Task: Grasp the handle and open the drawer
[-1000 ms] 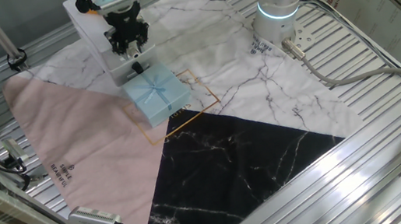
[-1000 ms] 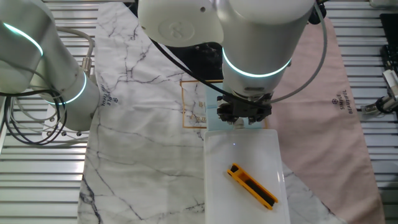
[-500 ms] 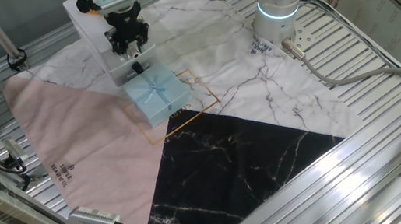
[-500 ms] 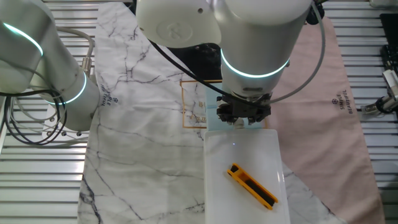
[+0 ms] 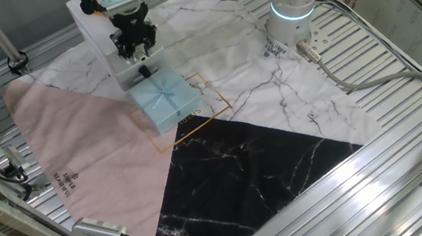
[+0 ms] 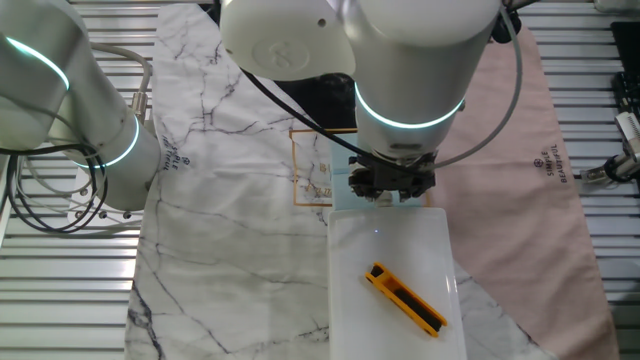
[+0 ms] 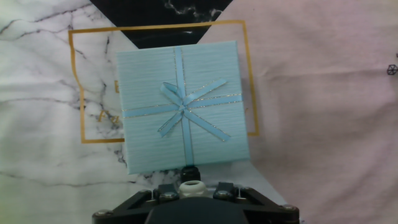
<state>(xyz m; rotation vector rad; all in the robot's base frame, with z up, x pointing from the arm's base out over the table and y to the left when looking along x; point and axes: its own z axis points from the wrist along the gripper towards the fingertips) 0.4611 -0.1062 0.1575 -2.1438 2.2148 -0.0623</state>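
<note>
the blue box point(image 7: 182, 107) lies flat inside the gold outline point(image 7: 250, 81), where the pink, white and black cloths meet, just beside the taller white box point(image 6: 392, 280). its bow point(image 7: 182, 110) sits at the centre of the lid. the gripper point(image 5: 142, 64) is held above the box's near edge, a small white piece between its fingers; whether its fingers are spread cannot be told. a descent from here would probably miss the bow, and the limp ribbon could be flattened or slip free, leaving the light box dragged rather than opened.

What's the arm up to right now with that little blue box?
Gripper above the near edge of the blue box, a small white piece between its fingers; jaws not readable. Bow handle untouched, box shut. Tall white box right beside it; nothing over the bow.
</note>
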